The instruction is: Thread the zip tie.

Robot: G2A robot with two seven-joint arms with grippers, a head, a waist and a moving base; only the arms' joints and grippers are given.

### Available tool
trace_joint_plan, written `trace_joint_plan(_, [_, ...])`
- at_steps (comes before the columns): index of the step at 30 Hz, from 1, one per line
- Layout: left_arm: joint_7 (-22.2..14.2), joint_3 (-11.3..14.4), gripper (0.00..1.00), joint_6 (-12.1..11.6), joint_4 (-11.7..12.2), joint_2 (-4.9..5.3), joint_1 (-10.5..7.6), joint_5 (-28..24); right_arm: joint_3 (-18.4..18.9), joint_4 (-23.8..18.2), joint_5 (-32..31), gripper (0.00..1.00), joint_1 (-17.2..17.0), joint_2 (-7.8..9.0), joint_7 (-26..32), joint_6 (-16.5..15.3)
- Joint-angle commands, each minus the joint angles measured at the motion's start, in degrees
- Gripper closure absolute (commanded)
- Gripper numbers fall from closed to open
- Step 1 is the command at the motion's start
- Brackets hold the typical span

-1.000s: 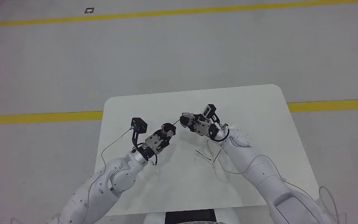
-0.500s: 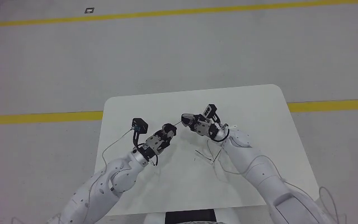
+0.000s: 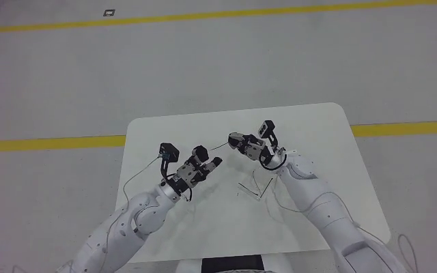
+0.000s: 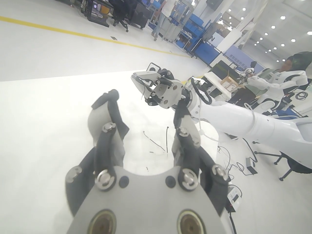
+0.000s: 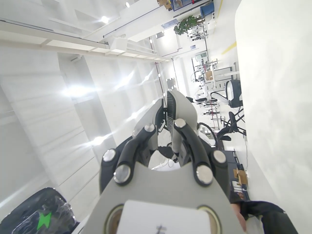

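Crosswise, zip tie pinched in right end effector, toward spread left end effector.

A thin black zip tie is pinched at one end in the right pincer and held up off the white counter. Its free length pokes out toward the other arm. A few more thin dark ties lie loose on the counter, nearer the robot, close together.
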Motion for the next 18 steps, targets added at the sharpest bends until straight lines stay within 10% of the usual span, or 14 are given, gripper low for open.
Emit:
trace_joint_plan(1, [-0.1,0.0,0.0,0.0,-0.2,0.05,0.04,0.0,0.8,-2.0,-1.9,1.0,-0.8,0.47,-0.9,0.8])
trace_joint_plan(18, [-2.0,-3.9,0.0,0.0,-0.4,1.77,-0.11,6.8,5.9,-13.4,-12.9,1.0,-5.4,3.04,-5.1,4.1])
